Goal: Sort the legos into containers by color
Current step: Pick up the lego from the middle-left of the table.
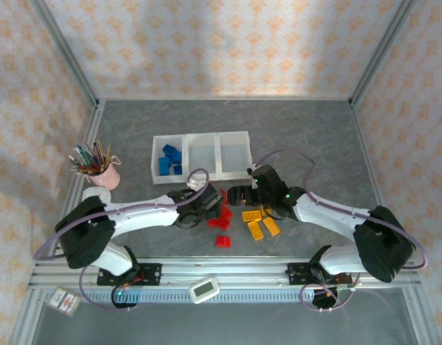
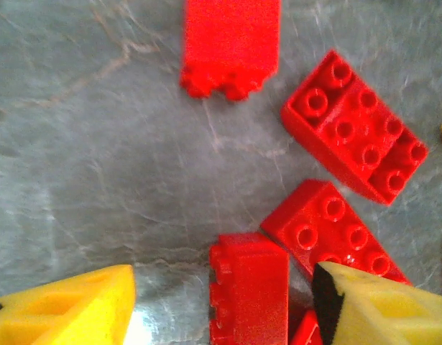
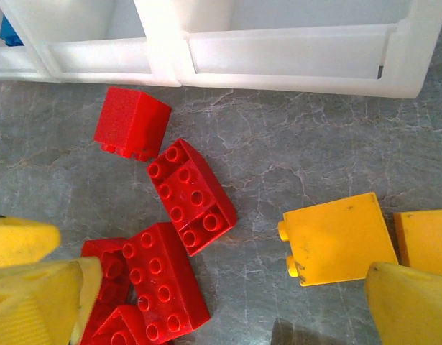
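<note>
Two arms meet over the loose legos (image 1: 221, 215) on the grey table (image 1: 314, 136), just in front of the containers (image 1: 218, 162), three joined white bins in a row. The left bin holds the blue bricks (image 1: 169, 159); the middle and right bins look bare, so red and yellow-orange appear yet to be sorted. The left gripper (image 2: 221, 310) hangs low over the red cluster, its jaws part-way apart and straddling a red brick (image 2: 249, 287) rather than pinching it, one finger (image 2: 70, 309) clear of it and the other finger (image 2: 379, 305) close beside it, a stance that reads as lining up a pick. That brick lies on its side with its studs facing the left of the wrist view; its long axis seems to run up the frame, across the line of closing, so the pads would meet its studded face and its underside. The right gripper (image 3: 221, 305) is spread wide and holds nothing, poised near the bins between the reds and a yellow-orange brick (image 3: 335, 237), which lies on its side, studs pointing left. A red eight-stud brick (image 3: 192, 195) sits studs up, its long axis slanting from upper left to lower right. The pink cup of pencils (image 1: 102, 174) stands well apart on the left, no part of the job
</note>
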{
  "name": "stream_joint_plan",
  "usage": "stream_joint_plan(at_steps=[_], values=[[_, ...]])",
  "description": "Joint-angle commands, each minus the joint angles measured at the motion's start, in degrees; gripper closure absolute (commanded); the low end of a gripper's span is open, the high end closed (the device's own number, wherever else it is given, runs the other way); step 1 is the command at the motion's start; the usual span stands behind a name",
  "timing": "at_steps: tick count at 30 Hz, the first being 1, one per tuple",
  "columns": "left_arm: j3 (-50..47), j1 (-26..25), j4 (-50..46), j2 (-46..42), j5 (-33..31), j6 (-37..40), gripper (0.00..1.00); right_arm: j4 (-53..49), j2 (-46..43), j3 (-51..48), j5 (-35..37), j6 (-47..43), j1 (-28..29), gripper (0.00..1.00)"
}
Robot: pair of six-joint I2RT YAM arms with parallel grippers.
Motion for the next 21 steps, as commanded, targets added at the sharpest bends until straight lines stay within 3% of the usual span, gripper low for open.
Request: stream_joint_plan(at_steps=[1, 21], values=[[0.1, -1.0, 1.8, 2.0, 0.6, -1.2, 0.36, 1.1, -0.6, -0.4, 0.3, 0.8, -0.2, 0.00], [-3.1, -1.2, 2.3, -0.6, -0.2, -3.1, 0.75, 1.7, 0.4, 0.1, -1.0, 0.4, -0.1, 0.00]])
